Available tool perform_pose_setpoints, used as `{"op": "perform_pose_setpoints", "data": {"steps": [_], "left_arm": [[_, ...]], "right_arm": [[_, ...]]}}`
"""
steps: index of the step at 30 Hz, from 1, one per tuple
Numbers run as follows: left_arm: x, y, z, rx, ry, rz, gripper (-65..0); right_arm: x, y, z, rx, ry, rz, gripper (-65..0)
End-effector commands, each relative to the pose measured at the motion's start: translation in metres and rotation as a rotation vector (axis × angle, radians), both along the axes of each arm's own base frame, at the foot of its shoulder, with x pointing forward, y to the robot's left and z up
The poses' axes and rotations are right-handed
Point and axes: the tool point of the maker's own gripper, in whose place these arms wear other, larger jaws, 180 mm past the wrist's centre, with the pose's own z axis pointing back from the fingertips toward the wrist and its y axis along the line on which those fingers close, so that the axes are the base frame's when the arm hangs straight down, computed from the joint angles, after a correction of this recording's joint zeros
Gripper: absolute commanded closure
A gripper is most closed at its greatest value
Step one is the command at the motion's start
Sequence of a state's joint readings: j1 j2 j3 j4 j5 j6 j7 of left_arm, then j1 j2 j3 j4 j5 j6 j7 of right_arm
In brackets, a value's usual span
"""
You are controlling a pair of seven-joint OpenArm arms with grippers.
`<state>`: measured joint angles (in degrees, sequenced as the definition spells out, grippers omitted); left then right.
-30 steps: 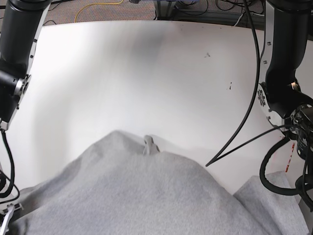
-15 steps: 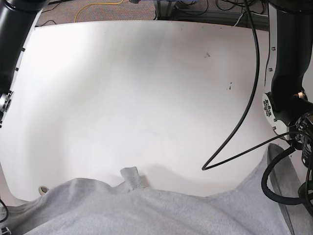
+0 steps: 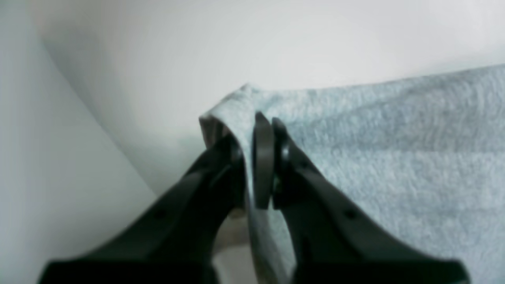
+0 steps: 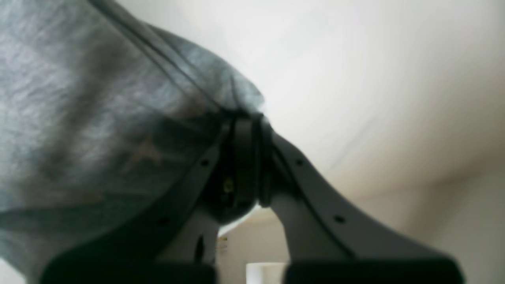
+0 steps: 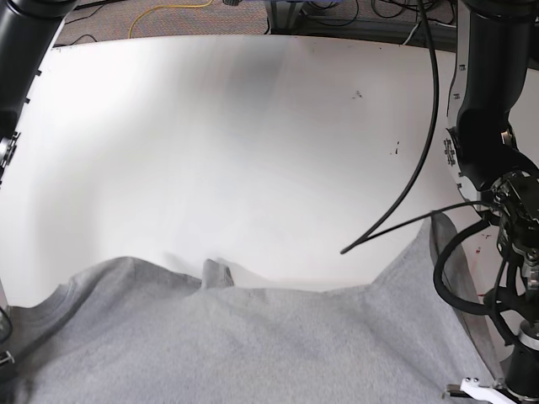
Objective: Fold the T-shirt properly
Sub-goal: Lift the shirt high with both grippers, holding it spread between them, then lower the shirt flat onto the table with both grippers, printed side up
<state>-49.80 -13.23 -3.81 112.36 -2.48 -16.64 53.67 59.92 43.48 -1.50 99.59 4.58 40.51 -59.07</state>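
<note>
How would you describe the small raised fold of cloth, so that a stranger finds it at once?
Look at the white table, then at the grey T-shirt along its near edge. On the shirt's far border, left of centre, a small fold pokes up; the rest of that border runs smoother.

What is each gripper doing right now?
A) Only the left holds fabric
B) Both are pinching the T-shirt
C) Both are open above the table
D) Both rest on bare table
B: the left gripper and right gripper are each clamped on grey T-shirt fabric.

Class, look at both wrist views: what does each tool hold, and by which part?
Left tool and right tool are each shut on a bunched edge of the grey T-shirt.
</note>
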Motion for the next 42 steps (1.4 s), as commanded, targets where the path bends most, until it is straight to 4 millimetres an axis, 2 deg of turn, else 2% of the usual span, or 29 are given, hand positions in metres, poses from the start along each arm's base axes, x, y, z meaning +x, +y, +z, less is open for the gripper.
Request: {"op": "perform_pose_setpoints", "data": {"steps": [1, 7, 10, 13, 18, 21, 25, 26, 27, 29, 35, 42], "left_arm": [[-0.004, 0.010, 0.001, -0.020, -0.023, 0.019, 0.0], [0.001, 0.014, -0.052, -0.045, 0.143, -0.025, 0.0], [-0.001, 0.017, -0.083, -0.062, 0.236, -0.035, 0.0], [-0.007, 0.021, -0.123, -0.081, 0.346, -0.042, 0.0], [-0.022, 0.028, -0.176, -0.116, 0.488, -0.048, 0.0], [-0.037, 0.035, -0.213, -0.157, 0.580, -0.048, 0.0], [-0.057, 0.048, -0.248, -0.222, 0.656, -0.037, 0.0], [-0.066, 0.052, -0.261, -0.250, 0.686, -0.036, 0.0], [-0.070, 0.054, -0.265, -0.259, 0.696, -0.037, 0.0], [-0.086, 0.060, -0.285, -0.289, 0.758, -0.033, 0.0], [-0.129, 0.071, -0.328, -0.378, 0.902, -0.039, 0.0], [-0.170, 0.082, -0.359, -0.423, 1.025, -0.010, 0.0]], "right_arm": [[-0.019, -0.021, -0.007, 0.017, -0.029, -0.057, -0.2], [-0.039, -0.034, -0.065, 0.035, 0.051, -0.094, -0.2], [-0.049, -0.031, -0.096, 0.054, 0.093, -0.094, -0.2], [-0.063, -0.033, -0.129, 0.095, 0.133, -0.111, -0.2], [-0.084, -0.036, -0.185, 0.170, 0.227, -0.141, -0.2], [-0.100, -0.041, -0.222, 0.230, 0.291, -0.175, -0.2], [-0.120, -0.046, -0.256, 0.300, 0.346, -0.221, -0.2], [-0.129, -0.047, -0.270, 0.323, 0.369, -0.240, -0.2], [-0.131, -0.047, -0.274, 0.333, 0.376, -0.244, -0.2], [-0.144, -0.047, -0.293, 0.364, 0.412, -0.267, -0.2], [-0.174, -0.037, -0.339, 0.422, 0.520, -0.292, -0.2], [-0.201, -0.021, -0.377, 0.482, 0.614, -0.305, -0.2]]}}
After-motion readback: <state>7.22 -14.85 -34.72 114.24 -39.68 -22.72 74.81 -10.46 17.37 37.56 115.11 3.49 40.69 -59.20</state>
